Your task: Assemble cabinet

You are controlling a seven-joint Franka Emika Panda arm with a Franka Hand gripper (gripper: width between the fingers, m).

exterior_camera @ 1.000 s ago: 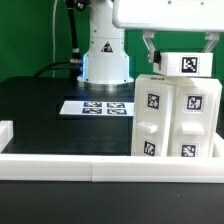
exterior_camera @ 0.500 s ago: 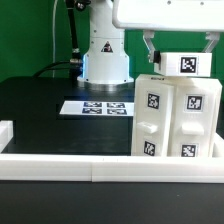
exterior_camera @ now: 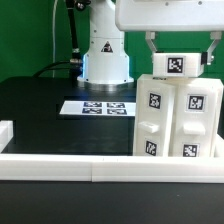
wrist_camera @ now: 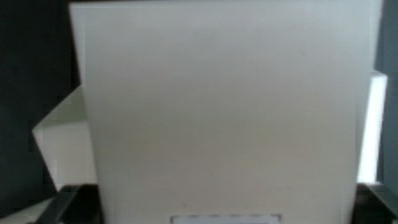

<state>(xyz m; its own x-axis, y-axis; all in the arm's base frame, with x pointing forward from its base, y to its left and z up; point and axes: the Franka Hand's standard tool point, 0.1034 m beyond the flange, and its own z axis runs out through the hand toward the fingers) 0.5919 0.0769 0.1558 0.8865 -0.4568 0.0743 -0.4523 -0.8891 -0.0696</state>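
Observation:
The cabinet's large white box (exterior_camera: 175, 118) stands upright at the exterior view's right, with several square tags on its front. My gripper (exterior_camera: 180, 57) hangs just above it, shut on a smaller white tagged block (exterior_camera: 177, 66) that sits at the box's top. The block's tag looks slightly turned. In the wrist view the block's plain white face (wrist_camera: 222, 100) fills most of the picture. My dark fingers (wrist_camera: 64, 205) show at its two lower corners, with the gripper (wrist_camera: 217, 208) straddling it.
The marker board (exterior_camera: 98, 106) lies flat on the black table (exterior_camera: 45, 110), left of the box. The arm's white base (exterior_camera: 105, 55) stands behind the marker board. A low white rim (exterior_camera: 60, 165) runs along the table's front and sides.
My gripper and the block in it have turned slightly, and the block's tag with them. The box has moved slightly toward the exterior view's right.

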